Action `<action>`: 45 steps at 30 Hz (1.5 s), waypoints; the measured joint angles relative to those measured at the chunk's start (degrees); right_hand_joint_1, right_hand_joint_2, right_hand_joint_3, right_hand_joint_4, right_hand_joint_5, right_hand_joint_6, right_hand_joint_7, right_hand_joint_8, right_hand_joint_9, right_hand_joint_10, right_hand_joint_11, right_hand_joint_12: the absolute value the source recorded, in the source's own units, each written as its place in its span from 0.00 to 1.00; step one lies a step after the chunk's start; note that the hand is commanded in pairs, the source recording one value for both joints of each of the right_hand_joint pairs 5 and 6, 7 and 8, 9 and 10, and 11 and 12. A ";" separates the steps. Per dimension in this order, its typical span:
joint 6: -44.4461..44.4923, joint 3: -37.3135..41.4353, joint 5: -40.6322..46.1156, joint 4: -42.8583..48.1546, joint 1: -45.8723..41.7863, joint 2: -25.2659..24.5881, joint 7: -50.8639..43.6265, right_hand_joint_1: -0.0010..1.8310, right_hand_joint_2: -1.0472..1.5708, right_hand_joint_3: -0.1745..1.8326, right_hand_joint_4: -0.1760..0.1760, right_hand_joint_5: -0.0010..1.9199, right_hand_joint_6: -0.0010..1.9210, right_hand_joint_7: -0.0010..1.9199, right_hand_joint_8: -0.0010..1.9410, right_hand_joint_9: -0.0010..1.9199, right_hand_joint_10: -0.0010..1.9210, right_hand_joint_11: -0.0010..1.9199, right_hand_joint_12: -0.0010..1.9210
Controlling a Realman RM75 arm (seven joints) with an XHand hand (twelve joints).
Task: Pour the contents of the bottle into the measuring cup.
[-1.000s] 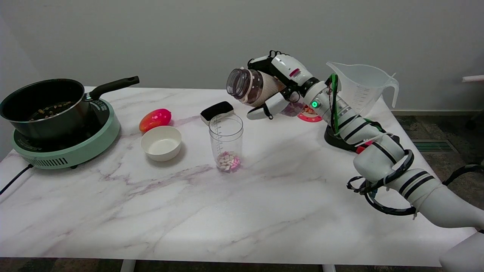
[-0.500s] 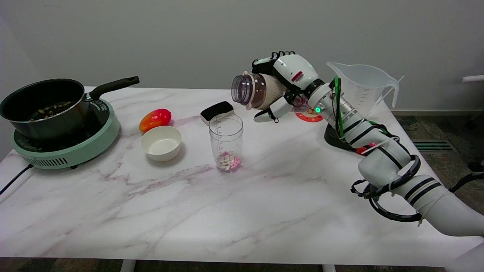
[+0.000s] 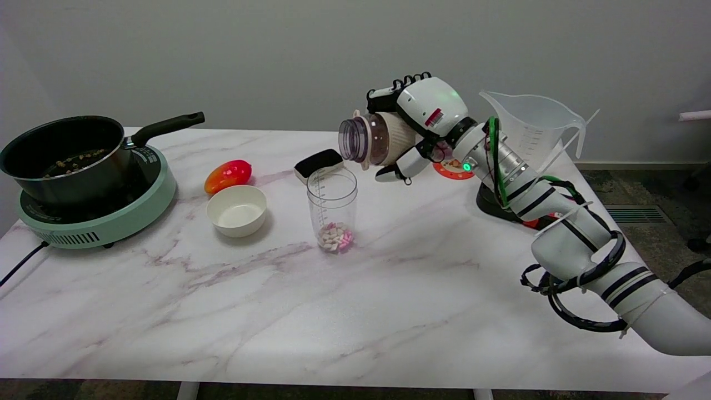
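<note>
White pink-veined marble counter (image 3: pixel 344 311) against plain grey wall (image 3: pixel 278 50); right hand (image 3: pixel 414 119) grips tipped bottle (image 3: pixel 369 139) above measuring cup (image 3: pixel 332 208)

Open marble tabletop (image 3: pixel 355 311) across the near half. Measuring cup (image 3: pixel 332 209) stands mid-table; bowl (image 3: pixel 237 210) and sponge (image 3: pixel 319 165) crowd its left and far sides. Large jug (image 3: pixel 533 136) blocks far right.

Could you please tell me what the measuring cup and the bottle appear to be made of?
The measuring cup looks like clear, glossy plastic: its contents and printed scale show through. The bottle, gripped by the right hand, seems transparent tinted plastic with a beige, matte-looking wrap.
</note>
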 measured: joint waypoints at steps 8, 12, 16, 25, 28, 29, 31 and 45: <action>-1.00 -0.27 -3.71 1.66 0.02 0.25 -0.53 0.68 0.94 0.33 0.50 1.00 1.00 0.97 0.96 0.85 0.85 0.70 0.70; -1.85 -0.84 -5.45 2.30 0.51 0.61 -0.55 0.69 0.94 0.34 0.50 1.00 1.00 0.97 0.96 0.85 0.85 0.70 0.70; -2.72 -1.55 -6.88 2.90 1.06 1.13 -0.55 0.69 0.93 0.34 0.50 1.00 1.00 0.97 0.96 0.84 0.84 0.70 0.70; -4.98 -3.00 -9.69 4.50 1.99 2.20 -0.54 0.69 0.92 0.35 0.50 1.00 1.00 0.96 0.95 0.84 0.84 0.70 0.70; -5.80 -3.51 -10.75 4.99 2.21 2.52 -0.53 0.70 0.92 0.36 0.50 1.00 1.00 0.96 0.95 0.84 0.84 0.70 0.70; -6.03 -3.67 -11.01 5.15 2.25 2.60 -0.52 0.70 0.92 0.36 0.50 1.00 1.00 0.96 0.95 0.84 0.84 0.70 0.70; -6.59 -4.03 -11.57 5.55 2.36 2.87 -0.52 0.70 0.92 0.36 0.50 1.00 1.00 0.96 0.95 0.84 0.84 0.70 0.70; -9.75 -5.74 -14.71 8.40 2.29 4.51 -0.82 0.70 0.92 0.37 0.50 1.00 1.00 0.96 0.95 0.84 0.84 0.70 0.70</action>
